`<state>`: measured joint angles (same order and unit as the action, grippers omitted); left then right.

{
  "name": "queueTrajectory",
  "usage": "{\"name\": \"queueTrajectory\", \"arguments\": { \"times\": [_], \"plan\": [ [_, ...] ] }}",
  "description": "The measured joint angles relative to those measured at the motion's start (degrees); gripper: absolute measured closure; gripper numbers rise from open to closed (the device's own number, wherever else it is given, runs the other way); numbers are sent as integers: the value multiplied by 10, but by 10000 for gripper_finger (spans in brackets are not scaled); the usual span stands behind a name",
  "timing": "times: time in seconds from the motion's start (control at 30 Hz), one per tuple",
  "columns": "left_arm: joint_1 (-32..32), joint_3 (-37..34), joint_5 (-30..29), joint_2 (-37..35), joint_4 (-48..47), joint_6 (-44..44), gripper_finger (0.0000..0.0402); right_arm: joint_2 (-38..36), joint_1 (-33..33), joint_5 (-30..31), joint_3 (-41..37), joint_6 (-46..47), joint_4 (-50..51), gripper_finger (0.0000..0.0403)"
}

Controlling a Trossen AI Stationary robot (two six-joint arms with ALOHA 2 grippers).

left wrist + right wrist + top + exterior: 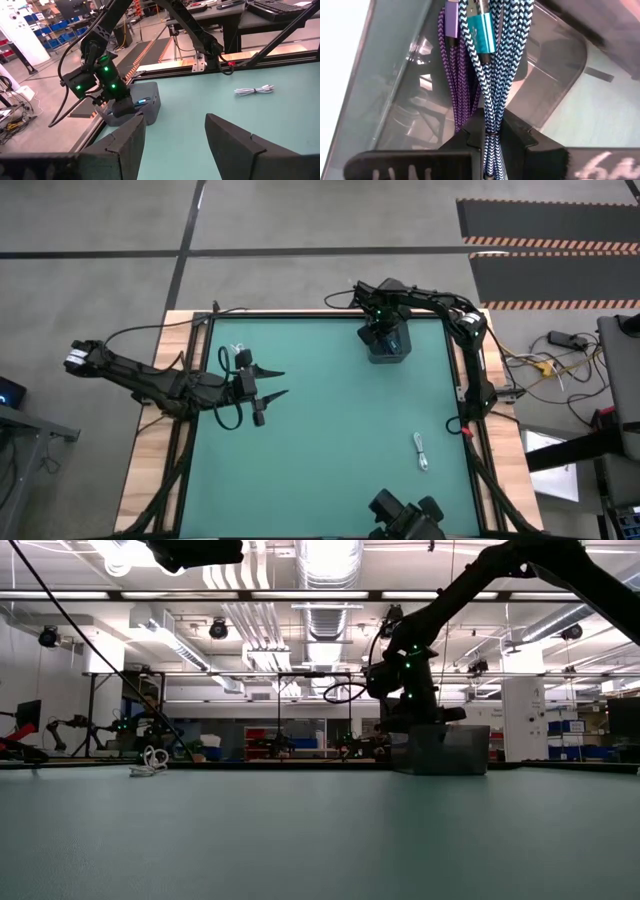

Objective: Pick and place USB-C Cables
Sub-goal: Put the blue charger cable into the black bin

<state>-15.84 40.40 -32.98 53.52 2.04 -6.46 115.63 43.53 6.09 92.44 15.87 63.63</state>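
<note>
Right gripper (492,137) clamps a teal-and-white braided cable bundle (492,65) over the clear grey bin (388,348), upper centre-right. Left gripper (272,383) part open at left — white coiled cable (421,451) lower right.

No readable text, labels, brands or numbers in any view, apart from white handwritten marks on the right gripper

We see a white bundled cable (421,451) lying flat on the green mat near its right edge, tied at its middle, ends loose. A teal-and-white braided cable (492,75) hangs folded in the right gripper (492,137), teal plug uppermost, inside a clear grey bin (388,345). A purple braided cable (454,75) lies beside it in the bin.
</note>
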Motion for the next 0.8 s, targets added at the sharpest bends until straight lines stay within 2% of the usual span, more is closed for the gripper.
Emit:
{"name": "queueTrajectory", "arguments": {
  "times": [0.53,0.8],
  "plan": [
    [0,0,0,0,0,0,212,0,0,0,0,-9,-5,372],
    [0,0,0,0,0,0,212,0,0,0,0,-9,-5,323]
  ]
}}
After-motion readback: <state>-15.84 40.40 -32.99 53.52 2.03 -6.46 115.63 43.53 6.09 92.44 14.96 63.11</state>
